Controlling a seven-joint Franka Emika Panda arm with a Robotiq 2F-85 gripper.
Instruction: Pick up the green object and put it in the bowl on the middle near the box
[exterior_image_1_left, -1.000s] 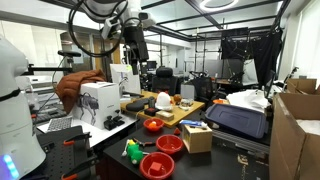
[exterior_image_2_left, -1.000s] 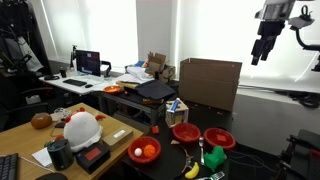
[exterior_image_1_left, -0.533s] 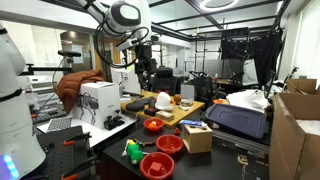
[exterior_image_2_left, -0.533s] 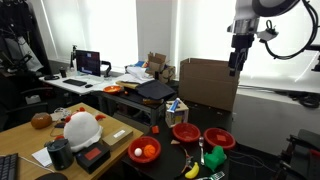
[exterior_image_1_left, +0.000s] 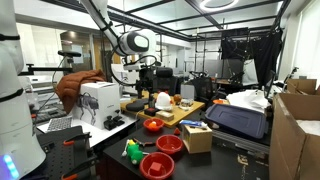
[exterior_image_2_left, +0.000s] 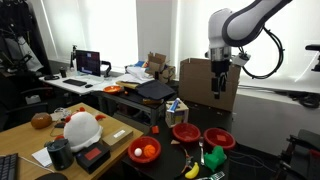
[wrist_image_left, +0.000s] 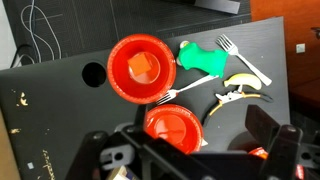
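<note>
Swinging down from high over the scene, the pincer (exterior_image_2_left: 218, 88) now hangs lower and closer to the desk (wrist_image_left: 60, 110), though well above it, while everything on the desk has stayed put. Its jaws stand wide apart in the wrist view and hold nothing. The green object (wrist_image_left: 203, 60) lies on the desk just beside a neighbouring bowl (wrist_image_left: 142, 68), which holds an orange-red lump, and a white fork (wrist_image_left: 240, 58) lies close on its other side. That crowding is the likely trouble: wide jaws coming down could catch the fork or shove the neighbouring bowl, and the lumpy shape may slip from a shallow grip. Three alike bowls also invite a wrong drop. The bowl (exterior_image_1_left: 169, 144) wanted sits in the middle, just beside the box (exterior_image_1_left: 197, 138), and looks empty. The third bowl (exterior_image_1_left: 157, 165) holds a white ball and an orange one.
</note>
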